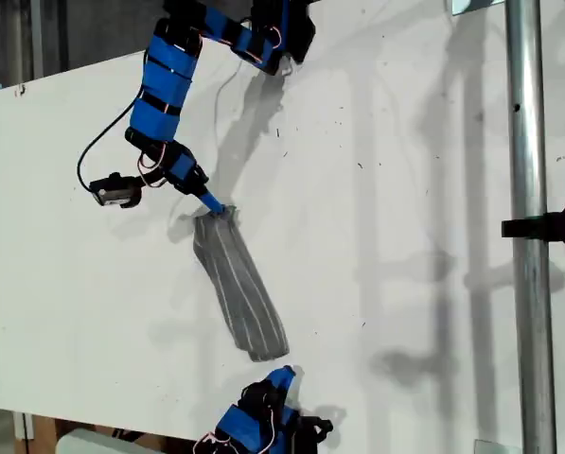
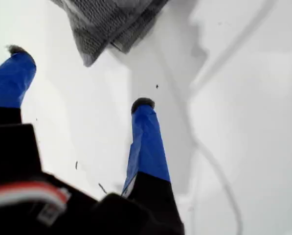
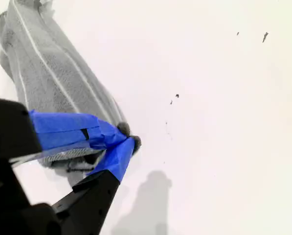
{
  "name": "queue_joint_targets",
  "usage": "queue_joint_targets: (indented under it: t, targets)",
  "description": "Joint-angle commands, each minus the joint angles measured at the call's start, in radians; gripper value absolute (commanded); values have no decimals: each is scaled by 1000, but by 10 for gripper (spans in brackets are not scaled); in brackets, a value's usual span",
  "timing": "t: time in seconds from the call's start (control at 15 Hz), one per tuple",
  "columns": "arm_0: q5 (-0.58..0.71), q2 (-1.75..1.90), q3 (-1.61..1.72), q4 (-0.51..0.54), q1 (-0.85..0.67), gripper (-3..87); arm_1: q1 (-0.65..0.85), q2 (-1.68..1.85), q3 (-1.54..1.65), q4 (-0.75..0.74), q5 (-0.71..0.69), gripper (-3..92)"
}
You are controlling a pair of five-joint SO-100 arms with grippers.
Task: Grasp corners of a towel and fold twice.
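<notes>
The towel (image 1: 237,287), bunched into a long narrow strip, is laid diagonally on the white surface (image 1: 405,236) near the middle of the exterior view. Its upper end is clamped between the closed jaws of my second gripper (image 1: 216,206), seen at the cloth's edge (image 3: 127,139). My first gripper (image 1: 280,380) is held with jaws apart just beside the strip's lower end, its fingertips (image 2: 143,104) off the cloth.

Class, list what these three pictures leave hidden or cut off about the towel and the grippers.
1. Exterior view: the towel is bunched, so its corners hide in folds.
2. Second wrist view: my second gripper covers the towel's end; pinched cloth cannot be seen.
3. First wrist view: the picture's edge cuts off most of the towel.
</notes>
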Motion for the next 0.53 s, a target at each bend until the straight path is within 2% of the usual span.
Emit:
queue_joint_targets:
  t: [0.0, 0.13, 0.27, 0.47]
  targets:
    - [-9, 26, 46, -114, 38, -28, 52, 213, 166, -38, 14, 410]
    - [64, 176, 207, -219, 26, -28, 120, 235, 279, -124, 28, 435]
    - [44, 494, 414, -163, 25, -28, 140, 124, 245, -227, 57, 456]
    - [51, 483, 442, -152, 38, -27, 107, -178, -43, -262, 112, 438]
